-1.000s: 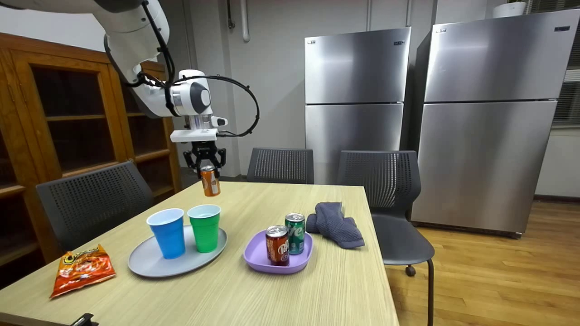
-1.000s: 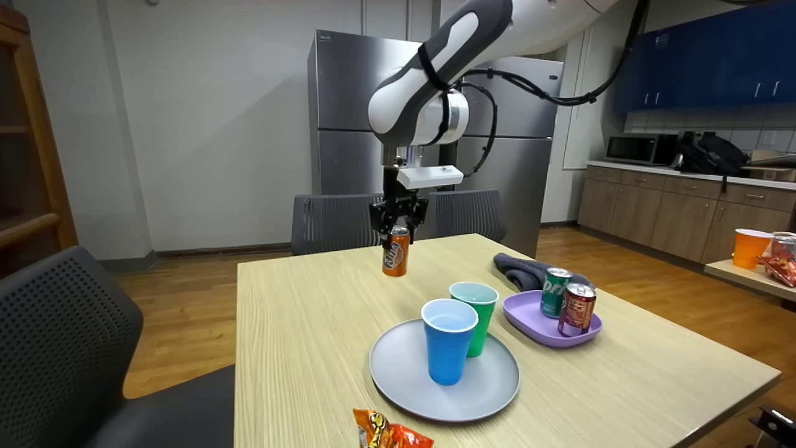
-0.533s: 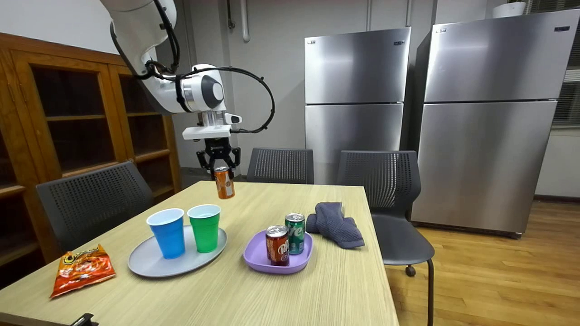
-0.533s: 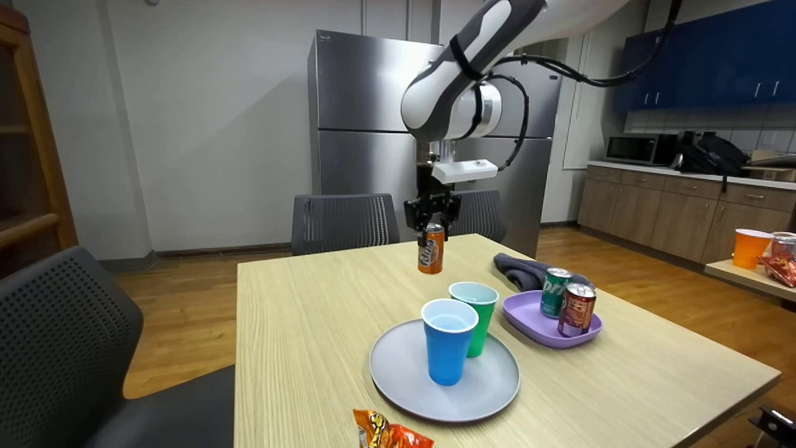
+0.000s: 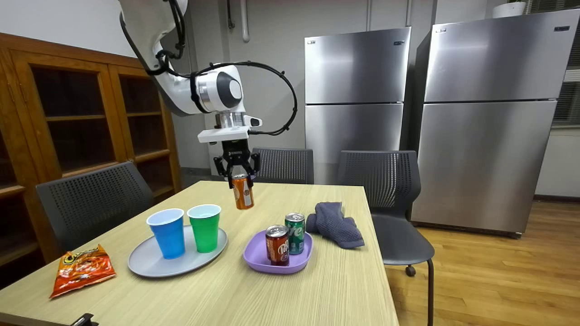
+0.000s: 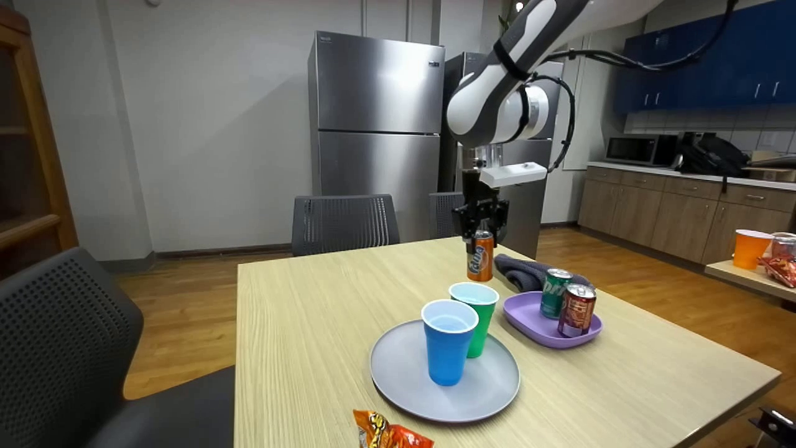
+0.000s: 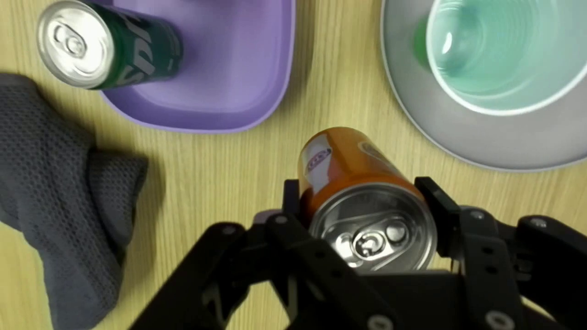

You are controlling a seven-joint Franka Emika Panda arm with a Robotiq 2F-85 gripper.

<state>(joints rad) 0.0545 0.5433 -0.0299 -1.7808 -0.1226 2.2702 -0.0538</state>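
Observation:
My gripper (image 5: pixel 241 183) is shut on an orange Fanta can (image 5: pixel 244 197) and holds it nearly upright above the table. In an exterior view the gripper (image 6: pixel 483 242) has the can (image 6: pixel 480 266) beyond the green cup (image 6: pixel 480 323). In the wrist view the gripper (image 7: pixel 360 199) has one finger on each side of the can (image 7: pixel 344 156), near its silver top. A purple tray (image 7: pixel 220 121) with a green Sprite can (image 7: pixel 142 52) is on one side, and a grey plate (image 7: pixel 458 137) with the green cup (image 7: pixel 500 55) on the other.
A brown Dr Pepper can (image 5: pixel 277 246) also stands in the tray. A blue cup (image 5: pixel 167 237) shares the plate. A dark towel (image 5: pixel 337 226) lies beyond the tray. A red-orange snack bag (image 5: pixel 84 270) lies near the table's side edge. Chairs (image 5: pixel 380 194) surround the table.
In both exterior views my gripper has moved right with the can, towards the tray side. The can sits at the same height as half a second ago. The things on the table have not moved.

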